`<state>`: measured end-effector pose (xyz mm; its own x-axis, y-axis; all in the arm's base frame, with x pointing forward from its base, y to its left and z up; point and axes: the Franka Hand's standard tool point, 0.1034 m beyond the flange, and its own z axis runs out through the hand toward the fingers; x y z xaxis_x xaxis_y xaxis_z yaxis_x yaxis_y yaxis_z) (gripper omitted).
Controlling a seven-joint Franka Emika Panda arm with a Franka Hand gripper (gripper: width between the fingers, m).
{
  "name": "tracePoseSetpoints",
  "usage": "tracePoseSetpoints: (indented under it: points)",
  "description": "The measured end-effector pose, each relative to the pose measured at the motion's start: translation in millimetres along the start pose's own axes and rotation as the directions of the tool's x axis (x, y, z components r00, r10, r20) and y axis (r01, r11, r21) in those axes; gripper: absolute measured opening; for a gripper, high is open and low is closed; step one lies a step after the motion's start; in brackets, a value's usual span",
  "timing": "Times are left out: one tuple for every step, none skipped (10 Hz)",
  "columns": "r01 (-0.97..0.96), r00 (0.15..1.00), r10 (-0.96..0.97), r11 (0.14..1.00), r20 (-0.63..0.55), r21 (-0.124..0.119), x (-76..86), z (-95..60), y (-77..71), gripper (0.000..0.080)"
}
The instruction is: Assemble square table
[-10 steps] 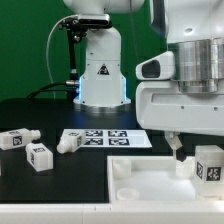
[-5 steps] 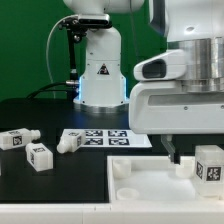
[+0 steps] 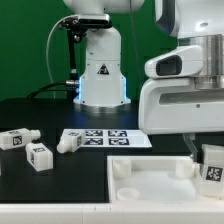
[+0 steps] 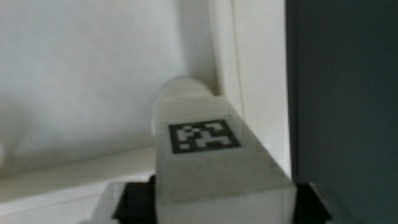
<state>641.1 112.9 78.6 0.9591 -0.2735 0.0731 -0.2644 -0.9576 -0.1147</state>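
Note:
The white square panel (image 3: 150, 182) with a raised rim lies at the front of the black table. It also fills the left and middle of the wrist view (image 4: 89, 90). My gripper (image 3: 203, 150) is over the panel's corner at the exterior view's right, shut on a white tagged leg (image 3: 212, 166). In the wrist view the leg (image 4: 210, 140) stands out from between the dark fingers (image 4: 134, 205) of my gripper (image 4: 217, 208), beside the panel's rim. Three more legs lie at the exterior view's left: one (image 3: 18, 138), another (image 3: 40, 155) and a third (image 3: 70, 142).
The marker board (image 3: 105, 138) lies flat behind the panel. The arm's white base (image 3: 100, 70) stands at the back with a green backdrop behind it. My large white hand body (image 3: 185, 90) hides the far right of the table.
My hand has shifted a little toward the exterior view's right. The visible finger now sits closer to the leg. The leg stays at the same corner.

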Motion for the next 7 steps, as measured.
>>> tracePoseSetpoints:
  points:
    - [-0.078,0.997,0.078,0.997,0.0,-0.002,0.2,0.2,1.4,0.0295]
    - [-0.191,0.982,0.191,0.982,0.002,-0.004,0.3,0.4,3.2,0.0294]
    - [-0.316,0.949,0.316,0.949,0.003,-0.003,0.4,0.8,5.4,0.0291]
    - [-0.491,0.871,0.491,0.871,0.015,-0.014,-3.5,1.8,4.1,0.0291]
    - [-0.661,0.75,0.661,0.75,0.016,-0.016,-5.3,2.7,1.1,0.0291]
    - [-0.781,0.625,0.78,0.625,0.031,0.006,-3.3,3.2,2.7,0.029]
    - [-0.847,0.532,0.845,0.531,0.047,0.025,-2.9,3.2,4.8,0.029]
